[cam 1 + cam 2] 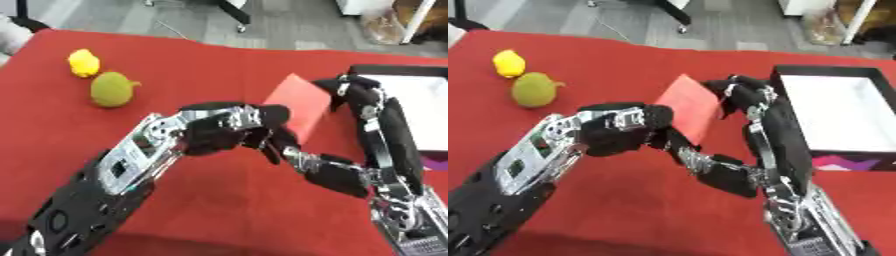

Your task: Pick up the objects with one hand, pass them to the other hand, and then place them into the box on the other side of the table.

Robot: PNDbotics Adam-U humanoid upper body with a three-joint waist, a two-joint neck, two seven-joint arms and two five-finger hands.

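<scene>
Between the two hands, just left of the box [833, 112], the handover is where trouble is likeliest. A thick red block [691, 107], tilted on edge above the counter [219, 200], sits between them, and both hands meet it at once. If the left hand [232, 131] lets go before the right hand [744, 92] has properly closed on it, the object could slip and drop to the counter short of the box. If neither releases, the two arms may pull against each other and twist it out of both.

The left hand has its fingers curled against the lower left edge of the object, apparently pinching it, though the dark fingers blur together and I cannot be sure how far round they reach. The right hand curls its fingers over the upper right corner, on the side nearest the box, and seems to grip there.

Farther out, the box lies open with a pale floor just right of the right hand, nothing visible inside. Well to the left of the box, a green fruit [112, 89] and a yellow fruit [84, 63] rest just beside each other on the counter, untouched.
</scene>
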